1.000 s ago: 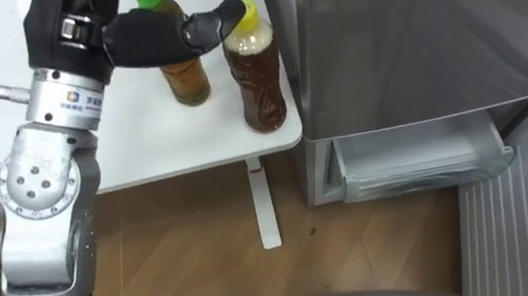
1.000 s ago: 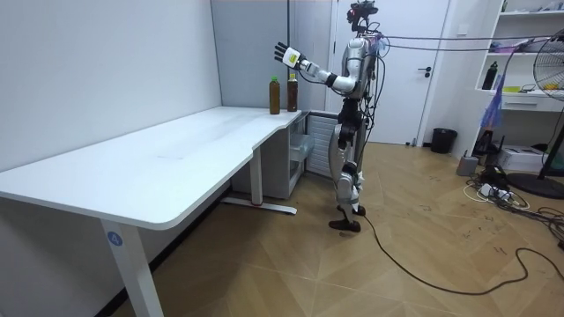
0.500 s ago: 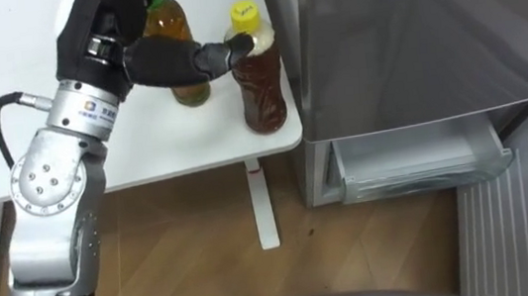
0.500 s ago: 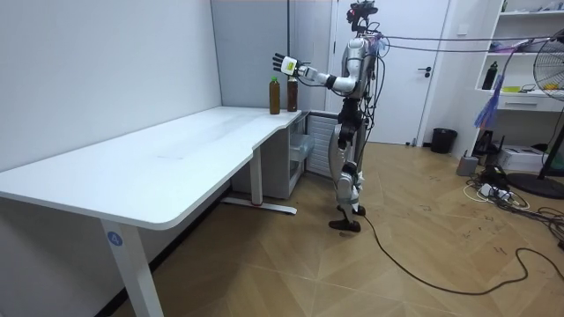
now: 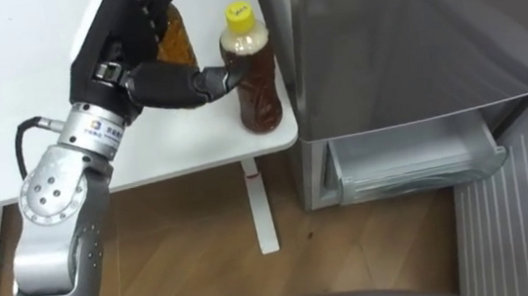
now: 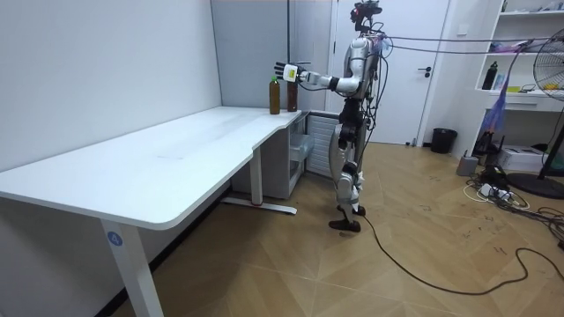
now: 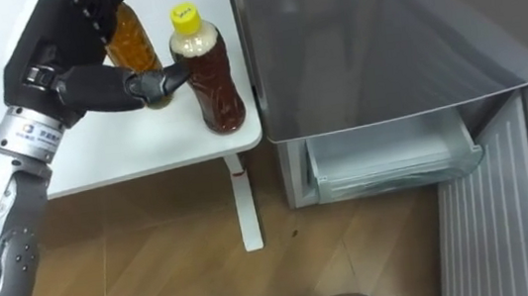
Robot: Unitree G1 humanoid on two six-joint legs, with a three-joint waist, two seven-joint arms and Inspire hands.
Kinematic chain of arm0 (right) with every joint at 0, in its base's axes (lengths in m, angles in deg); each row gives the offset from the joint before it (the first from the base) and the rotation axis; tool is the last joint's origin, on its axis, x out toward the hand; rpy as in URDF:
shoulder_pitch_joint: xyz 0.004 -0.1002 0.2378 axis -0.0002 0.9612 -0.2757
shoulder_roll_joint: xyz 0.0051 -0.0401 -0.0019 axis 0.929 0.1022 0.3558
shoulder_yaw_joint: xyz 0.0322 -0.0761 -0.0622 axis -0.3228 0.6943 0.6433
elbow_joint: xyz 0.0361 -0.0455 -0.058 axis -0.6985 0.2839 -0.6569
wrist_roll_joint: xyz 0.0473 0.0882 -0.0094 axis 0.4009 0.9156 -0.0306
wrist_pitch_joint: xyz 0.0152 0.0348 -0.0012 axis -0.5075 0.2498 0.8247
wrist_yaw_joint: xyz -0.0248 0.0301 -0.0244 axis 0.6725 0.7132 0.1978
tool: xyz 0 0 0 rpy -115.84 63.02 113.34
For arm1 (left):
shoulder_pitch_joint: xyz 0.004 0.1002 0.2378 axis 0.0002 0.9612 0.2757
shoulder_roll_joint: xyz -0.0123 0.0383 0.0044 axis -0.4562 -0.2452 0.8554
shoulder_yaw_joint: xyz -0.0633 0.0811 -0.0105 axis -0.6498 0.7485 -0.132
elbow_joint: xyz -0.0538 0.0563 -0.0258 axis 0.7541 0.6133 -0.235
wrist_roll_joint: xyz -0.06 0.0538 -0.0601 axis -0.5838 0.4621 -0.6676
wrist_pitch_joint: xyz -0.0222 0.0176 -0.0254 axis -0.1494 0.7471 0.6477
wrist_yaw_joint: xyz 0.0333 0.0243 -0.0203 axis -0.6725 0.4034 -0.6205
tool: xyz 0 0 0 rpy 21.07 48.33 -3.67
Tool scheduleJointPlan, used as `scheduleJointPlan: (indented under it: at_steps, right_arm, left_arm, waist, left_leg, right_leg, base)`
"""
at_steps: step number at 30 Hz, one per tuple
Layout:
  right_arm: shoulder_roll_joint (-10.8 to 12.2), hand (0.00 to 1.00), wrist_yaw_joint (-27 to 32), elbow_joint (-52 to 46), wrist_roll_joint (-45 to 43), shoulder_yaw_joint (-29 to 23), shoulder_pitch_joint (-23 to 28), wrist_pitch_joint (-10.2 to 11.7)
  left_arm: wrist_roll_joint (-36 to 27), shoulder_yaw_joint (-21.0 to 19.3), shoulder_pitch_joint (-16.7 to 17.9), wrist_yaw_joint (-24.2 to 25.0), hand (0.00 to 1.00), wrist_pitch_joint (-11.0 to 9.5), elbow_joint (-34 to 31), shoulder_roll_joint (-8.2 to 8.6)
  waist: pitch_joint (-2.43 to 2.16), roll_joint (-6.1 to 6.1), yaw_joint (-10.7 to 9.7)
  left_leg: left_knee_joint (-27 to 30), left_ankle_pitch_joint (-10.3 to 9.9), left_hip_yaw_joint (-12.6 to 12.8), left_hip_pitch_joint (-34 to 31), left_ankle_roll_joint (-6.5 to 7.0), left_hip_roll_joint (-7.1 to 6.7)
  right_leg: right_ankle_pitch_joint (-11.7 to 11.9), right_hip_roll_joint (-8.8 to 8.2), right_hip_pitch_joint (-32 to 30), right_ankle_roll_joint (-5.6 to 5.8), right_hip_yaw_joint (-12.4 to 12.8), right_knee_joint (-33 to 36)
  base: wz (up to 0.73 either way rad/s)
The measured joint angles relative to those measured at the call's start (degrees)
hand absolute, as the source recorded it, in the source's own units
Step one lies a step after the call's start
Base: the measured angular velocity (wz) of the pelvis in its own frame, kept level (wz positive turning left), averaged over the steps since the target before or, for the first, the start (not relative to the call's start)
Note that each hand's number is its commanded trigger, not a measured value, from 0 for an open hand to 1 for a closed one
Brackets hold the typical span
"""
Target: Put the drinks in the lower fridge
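Drinks, two bottles, stand on the corner of the white table that lies under my left hand. The dark tea bottle is just beyond the thumb tip. It is clear ridged plastic with a pinched waist, a yellow cap and a pale band of froth under the neck. The amber bottle sits in the gap between thumb and fingers, with its top hidden behind them.

I see the hand spread wide. The fingers are straight and fanned upward, and the thumb is stretched sideways so its tip hovers in front of the dark bottle's shoulder. Nothing is gripped.

To the far side of the dark bottle from the hand, and almost against it, rises the fridge, a smooth brushed-grey slab that leaves little room on that flank. Below the hand's level and off to the same side, the lower drawer stands pulled out, a shallow translucent bin with rounded corners. A ribbed grey panel stands next to it.

Under the table's edge, a slim white table leg drops to the wooden floor, between the hand and the drawer.

In the room view the robot stands at the table's far end, left arm held out level to the bottles.
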Motion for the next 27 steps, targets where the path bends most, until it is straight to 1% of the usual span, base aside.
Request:
scheduleJointPlan:
  at_steps: [3, 6, 9, 13, 16, 22, 27]
  right_arm:
    - [0.0, 0.0, -0.44, -0.02, -0.01, 0.12, -0.09, -0.09]
    - [0.01, 0.0, -0.71, -0.11, -0.03, 1.14, -0.31, -0.35]
    - [0.01, 0.0, -0.94, -0.2, -0.06, 2.3, -0.65, -0.43]
    - [-0.01, 0.0, -1.09, -0.32, -0.06, 2.3, -1.11, -0.29]
    - [-0.03, 0.0, -1.13, -0.38, -0.05, 2.32, -1.13, 0.12]
    - [-0.03, 0.0, -1.03, -0.49, -0.49, 2.3, -1.13, 0.15]
    - [-0.05, 0.0, -0.58, -0.48, -0.81, 2.31, -1.19, 0.14]
  left_arm:
    - [-0.45, 0.0, 0.02, 0.4, 0.0, 0.0, 0.23, 0.0]
    - [-1.18, 0.03, 0.06, 1.52, 0.0, 0.1, 2.06, 0.0]
    - [-1.18, 0.04, 0.05, 2.23, 0.0, 0.37, 3.66, 0.0]
    - [-1.18, 0.09, 0.05, 2.72, 0.0, 0.37, 4.25, 0.01]
    - [-1.19, 0.09, 0.05, 2.77, 0.0, 0.36, 4.27, 0.01]
    - [-1.08, 0.09, 0.04, 2.82, 0.0, 0.36, 6.4, 0.27]
    - [-1.08, 0.15, 0.03, 3.24, 0.0, 0.37, 6.8, 0.39]
  waist:
    - [0.01, 0.08, 0.08]
    - [0.06, 0.37, 0.09]
    - [0.18, 0.64, 0.1]
    - [0.39, 0.93, 0.05]
    - [0.38, 0.95, 0.14]
    - [0.42, 0.87, 0.09]
    - [0.53, 0.69, 0.06]
  left_leg:
    - [-0.01, 0.0, 0.2, 0.02, 0.0, 0.03]
    - [-0.07, 0.0, 0.23, 0.12, 0.0, 0.03]
    - [-0.1, 0.0, 0.24, 0.12, 0.0, 0.07]
    - [-0.14, 0.0, 0.29, 0.14, 0.0, 0.09]
    - [-0.16, 0.0, 0.44, 0.15, -0.01, 0.12]
    - [-0.18, 0.0, 0.73, 0.28, -0.01, 0.12]
    - [-0.17, 0.0, 0.94, 0.27, -0.01, 0.13]
  right_leg:
    - [0.0, 0.01, 0.0, 0.0, 0.01, -0.01]
    - [0.0, 0.1, 0.04, 0.0, -0.01, 0.02]
    - [0.0, 0.15, 0.03, 0.0, -0.02, 0.01]
    - [0.0, 0.17, -0.01, 0.0, 0.01, 0.01]
    - [0.0, 0.18, -0.04, 0.0, 0.05, -0.01]
    - [0.0, 0.15, -0.03, 0.0, 0.14, -0.06]
    - [0.0, 0.23, -0.13, 0.0, 0.6, -0.17]
  base:
    - [0.0]
    - [0.0]
    - [0.0]
    - [0.0]
    - [0.0]
    - [0.0]
    - [-0.01]
